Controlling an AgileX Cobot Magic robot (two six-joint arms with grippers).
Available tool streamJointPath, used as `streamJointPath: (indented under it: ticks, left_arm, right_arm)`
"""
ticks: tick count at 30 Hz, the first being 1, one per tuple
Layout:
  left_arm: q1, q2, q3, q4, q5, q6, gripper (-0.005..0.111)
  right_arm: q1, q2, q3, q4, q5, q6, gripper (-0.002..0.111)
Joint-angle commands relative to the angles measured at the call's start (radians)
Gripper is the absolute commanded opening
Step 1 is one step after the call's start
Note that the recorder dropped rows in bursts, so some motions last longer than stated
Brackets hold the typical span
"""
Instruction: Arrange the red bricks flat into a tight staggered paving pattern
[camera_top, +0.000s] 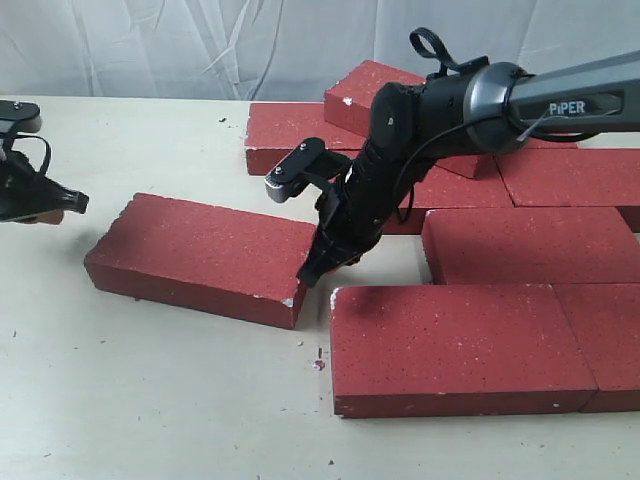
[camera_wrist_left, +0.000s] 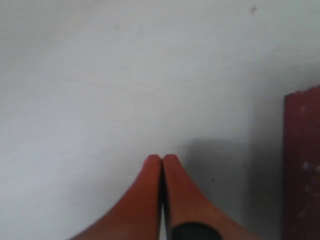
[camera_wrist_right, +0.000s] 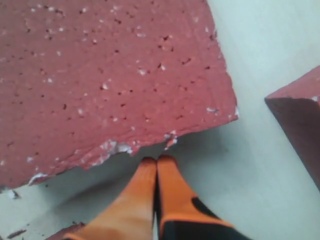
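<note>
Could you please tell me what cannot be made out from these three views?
- Exterior view: the right arm hides the joints between the paved bricks behind it, and the frame edge cuts their rows off.
- Right wrist view: shadow hides whether the shut right hand touches the loose brick.
- Left wrist view: the blurred brick near the shut left hand is cropped by the edge; which one is unclear.
</note>
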Motion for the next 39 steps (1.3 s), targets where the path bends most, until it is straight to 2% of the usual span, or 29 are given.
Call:
streamJointPath:
  ticks: [1, 5, 9, 16, 39]
  left_arm:
    - [-0.006, 0.014, -0.015, -0.263, 0.128, 0.27, 0.0]
    - [-0.006, 0.014, -0.015, -0.287, 0.242, 0.304, 0.0]
    - [-0.006, 0.014, -0.015, -0.281, 0.293, 0.304, 0.0]
    - [-0.006, 0.001, -0.023, -0.204, 0.466, 0.304, 0.0]
    - [-0.006, -0.006, -0.023, -0.209, 0.492, 0.319, 0.0]
  right_arm:
    - [-0.004, 0.003, -0.007, 0.002, -0.042, 0.0, -0.001]
    - [-0.004, 0.003, -0.007, 0.003, -0.092, 0.0, -0.001]
    - [-0.004, 0.003, -0.007, 0.011, -0.148, 0.0, -0.001]
    - [-0.004, 0.003, -0.007, 0.011, -0.117, 0.0, -0.001]
    - [-0.004, -0.032, -0.007, -0.102, -0.082, 0.05, -0.001]
